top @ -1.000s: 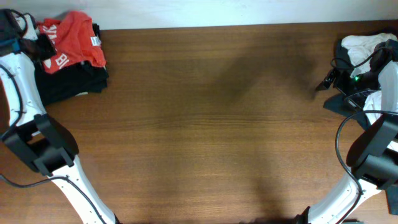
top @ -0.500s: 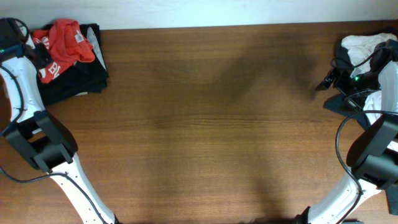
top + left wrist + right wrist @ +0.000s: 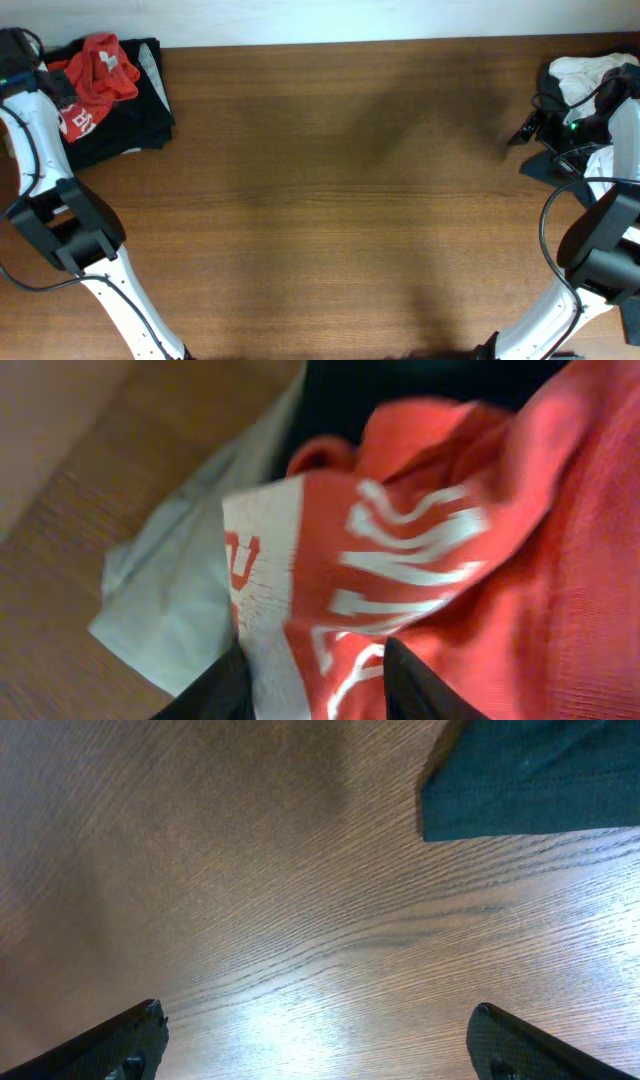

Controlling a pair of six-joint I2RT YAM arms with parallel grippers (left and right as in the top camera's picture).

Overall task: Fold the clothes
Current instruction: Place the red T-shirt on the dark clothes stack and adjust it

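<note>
— While overhead is up: where's the orange-red T-shirt [image 3: 97,68]?
— Far-left corner of the counter [image 3: 330,210], bunched on a stack of black garments [image 3: 125,115]. At the far-right edge a white garment [image 3: 590,72] and a navy garment [image 3: 548,165] are heaped by the other arm. The middle is bare wood grain.
— Left wrist view?
— Left gripper [image 3: 312,685] is opening on a fold of the T-shirt. Red knit and the white lettering [image 3: 400,560] lie loose between its parting black fingers [image 3: 215,690]. A pale cloth [image 3: 170,590] lies beside it on the wood, with black fabric behind.
— Right wrist?
— Right gripper [image 3: 320,1045] is spread wide and holds nothing, over bare counter. A corner of the navy garment sits beyond it, not touching.
— Handling?
— Light, limp jersey with no stiffness. It'll sag and crumple wherever it isn't supported. Not slippery, not fragile. I'd judge a single pinch mid-cloth just drags a lump. A better hold is the shoulder seams or hem corners, one per gripper, so it hangs flat. The printed patch is probably a touch stiffer than the rest.
</note>
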